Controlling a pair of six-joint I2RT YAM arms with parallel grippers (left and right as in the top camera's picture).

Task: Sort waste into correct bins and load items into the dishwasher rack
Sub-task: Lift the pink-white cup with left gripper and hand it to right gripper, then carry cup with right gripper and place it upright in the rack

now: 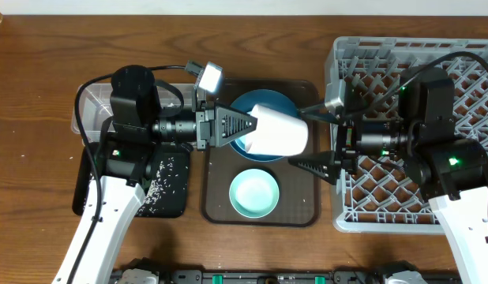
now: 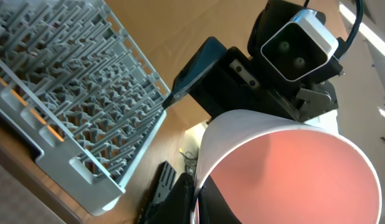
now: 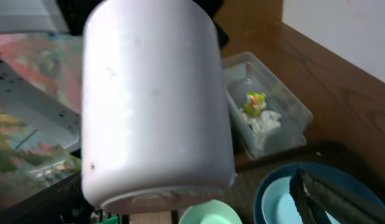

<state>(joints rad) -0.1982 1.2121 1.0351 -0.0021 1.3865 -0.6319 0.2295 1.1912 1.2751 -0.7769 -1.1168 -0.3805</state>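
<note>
1. The left gripper (image 1: 254,126) is closed on the rim of the small cup (image 1: 279,132), white outside and pink inside, and holds it sideways above the blue bowl on the brown serving tray (image 1: 216,197).
2. The right gripper (image 1: 296,136) stands wide open, with one finger on each side of the cup's base.
3. The grey plastic dishwasher rack (image 1: 465,63) sits at the right edge of the tabletop (image 1: 39,79).

We see the left arm reaching toward 3 o'clock, left gripper (image 1: 252,126) clamped on the cup (image 1: 279,132). The right arm reaches toward 9 o'clock, right gripper (image 1: 315,139) jaws spread wide, gripping nothing.
</note>
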